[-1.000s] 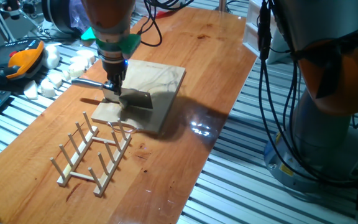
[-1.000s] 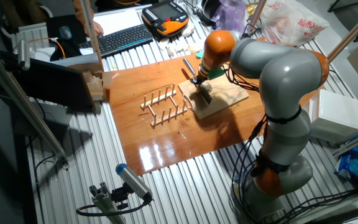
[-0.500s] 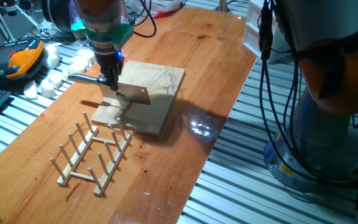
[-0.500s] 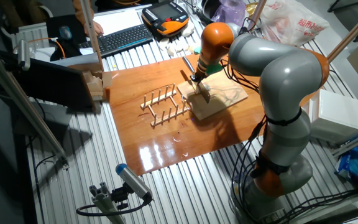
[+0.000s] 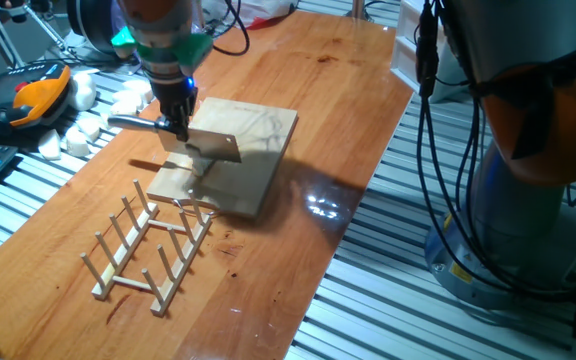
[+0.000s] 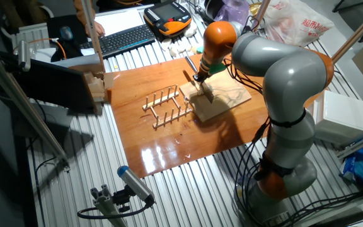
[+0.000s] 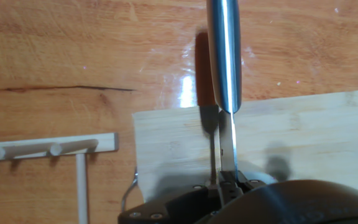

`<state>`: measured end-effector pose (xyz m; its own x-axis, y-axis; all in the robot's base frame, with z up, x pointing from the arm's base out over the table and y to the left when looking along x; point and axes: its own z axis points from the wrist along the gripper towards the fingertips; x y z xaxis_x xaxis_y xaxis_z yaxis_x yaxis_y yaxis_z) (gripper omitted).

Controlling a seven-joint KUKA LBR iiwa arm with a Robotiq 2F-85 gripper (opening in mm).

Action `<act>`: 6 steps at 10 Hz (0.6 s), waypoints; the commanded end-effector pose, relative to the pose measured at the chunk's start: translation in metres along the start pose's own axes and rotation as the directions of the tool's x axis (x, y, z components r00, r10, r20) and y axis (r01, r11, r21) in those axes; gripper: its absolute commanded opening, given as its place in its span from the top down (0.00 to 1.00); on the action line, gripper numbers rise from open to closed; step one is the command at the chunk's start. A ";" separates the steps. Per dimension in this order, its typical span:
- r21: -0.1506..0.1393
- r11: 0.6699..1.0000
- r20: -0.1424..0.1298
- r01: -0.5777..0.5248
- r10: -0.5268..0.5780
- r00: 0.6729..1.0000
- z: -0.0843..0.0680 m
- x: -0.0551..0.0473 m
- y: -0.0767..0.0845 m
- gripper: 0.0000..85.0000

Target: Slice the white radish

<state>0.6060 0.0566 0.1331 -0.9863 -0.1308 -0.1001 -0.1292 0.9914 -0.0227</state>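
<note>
My gripper is shut on a knife and holds it level a little above the wooden cutting board. The steel handle points left and the blade points right. In the hand view the handle runs up the frame, the blade shows edge-on over the board, and the gripper is at the bottom. The other fixed view shows the gripper above the board. I cannot make out the white radish. A thin pale curl lies at the board's near edge.
A wooden peg rack stands just in front of the board, also seen in the hand view. A heap of blocky white chunks and an orange teach pendant lie to the left. The arm's base is at the right.
The gripper has lifted the knife off the board and shifted a little left and back. In the last half second it has barely moved.
</note>
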 end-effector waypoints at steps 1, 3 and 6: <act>0.003 1.000 0.005 0.006 -0.006 1.000 0.002 0.000 -0.003 1.00; -0.008 1.000 0.016 0.015 -0.015 1.000 0.010 0.001 -0.010 1.00; -0.015 1.000 0.018 0.016 -0.016 1.000 0.014 0.002 -0.010 1.00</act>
<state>0.6070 0.0460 0.1192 -0.9822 -0.1460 -0.1184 -0.1460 0.9892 -0.0092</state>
